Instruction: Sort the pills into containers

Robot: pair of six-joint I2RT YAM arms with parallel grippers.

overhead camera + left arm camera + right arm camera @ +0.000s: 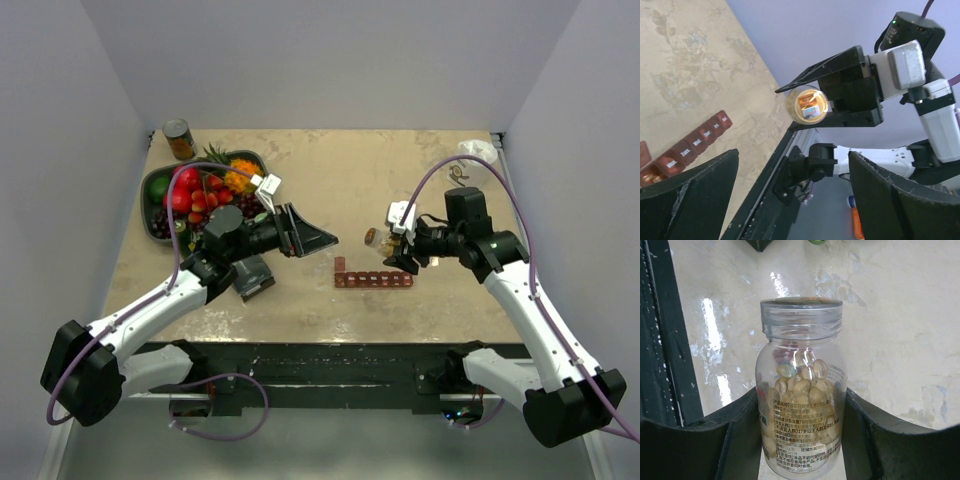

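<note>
My right gripper point(388, 247) is shut on a clear pill bottle point(372, 238) and holds it tilted on its side above the table, just behind the dark red seven-compartment organizer point(373, 279). In the right wrist view the bottle point(801, 390) sits between the fingers, about half full of pale beige pills point(805, 382), with no cap on its neck. My left gripper point(312, 238) is open and empty, left of the bottle and pointing at it. In the left wrist view the bottle's mouth point(807, 105) faces the camera, and the organizer point(692, 145) lies at the lower left.
A grey fruit bowl point(157, 182) with red and dark fruit stands at the back left, with a tin can point(179, 139) behind it. A dark block point(255, 276) lies under my left arm. A clear plastic item point(478, 150) lies at the back right corner.
</note>
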